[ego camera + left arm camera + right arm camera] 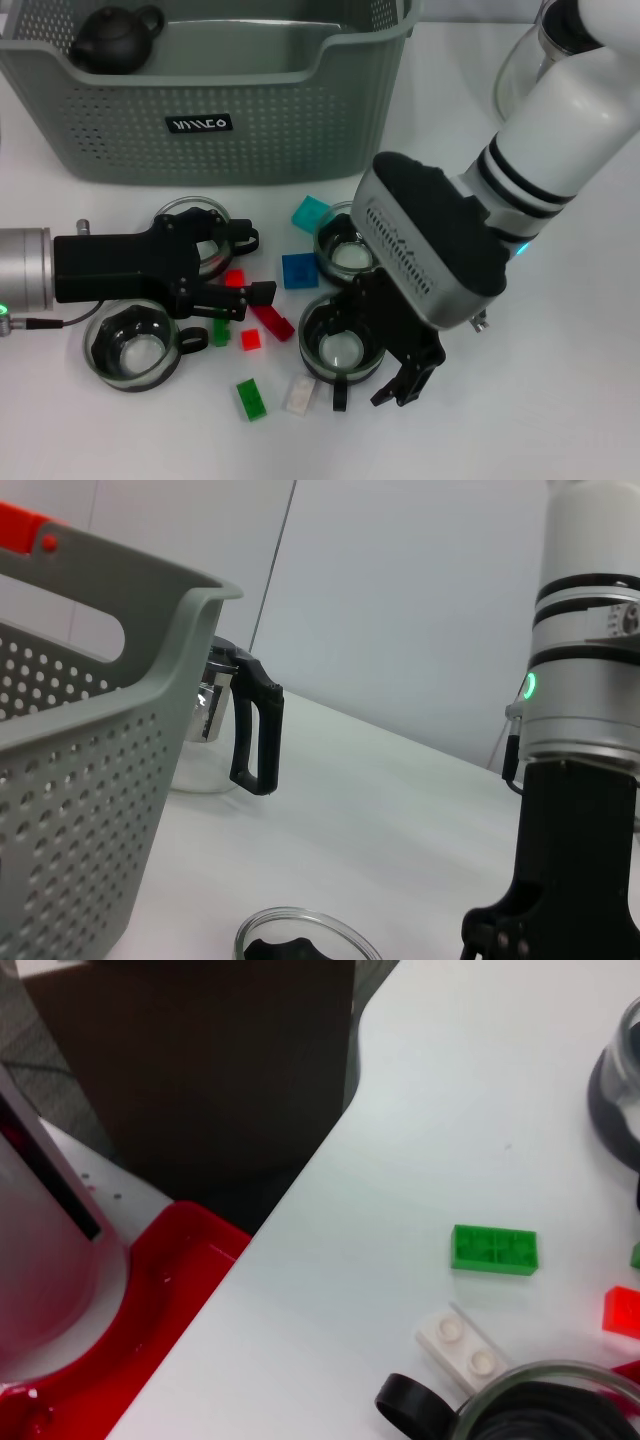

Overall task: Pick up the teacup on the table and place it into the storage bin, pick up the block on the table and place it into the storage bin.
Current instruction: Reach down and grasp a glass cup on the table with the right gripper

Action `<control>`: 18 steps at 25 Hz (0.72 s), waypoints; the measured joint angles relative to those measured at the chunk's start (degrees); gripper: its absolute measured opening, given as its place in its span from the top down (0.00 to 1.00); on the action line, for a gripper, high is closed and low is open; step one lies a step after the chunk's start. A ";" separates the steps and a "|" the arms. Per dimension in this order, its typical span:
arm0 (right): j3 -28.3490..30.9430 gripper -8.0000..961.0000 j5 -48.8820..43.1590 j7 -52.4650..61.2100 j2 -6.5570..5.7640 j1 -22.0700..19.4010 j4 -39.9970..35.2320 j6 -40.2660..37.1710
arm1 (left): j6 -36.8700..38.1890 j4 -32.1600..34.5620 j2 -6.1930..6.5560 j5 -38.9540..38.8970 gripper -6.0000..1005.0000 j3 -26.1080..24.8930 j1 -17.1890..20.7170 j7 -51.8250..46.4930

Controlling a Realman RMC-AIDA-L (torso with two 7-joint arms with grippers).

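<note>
The grey-green storage bin (200, 120) stands at the back of the table, and its perforated wall (70, 780) fills one side of the left wrist view. Several glass teacups sit in front of it. My right gripper (395, 388) hovers right over one teacup (338, 350), whose rim (545, 1405) shows in the right wrist view. My left gripper (256, 266) is open, low over the table beside another teacup (193, 222), with a small red block (234, 278) below its fingers. Blue (299, 270), teal (310, 212), green (251, 398) and white (300, 393) blocks lie around.
A black teapot (115, 40) lies in the bin's back left corner. A clear glass pot (525, 70) with a black handle (255, 735) stands to the bin's right. Two more teacups (130, 345) (340, 250) and a long red block (270, 322) sit nearby. A red tray (150, 1300) lies beyond the table edge.
</note>
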 joint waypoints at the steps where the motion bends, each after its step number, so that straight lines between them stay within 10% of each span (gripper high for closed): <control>1: -0.88 0.05 0.00 0.46 0.00 -0.11 -0.61 0.34 | 0.00 0.00 0.00 0.00 0.07 0.00 0.00 0.00; 18: -5.53 0.06 0.09 3.21 0.08 -0.53 -2.01 1.62 | 0.02 -0.54 0.00 0.00 0.07 0.00 0.13 0.75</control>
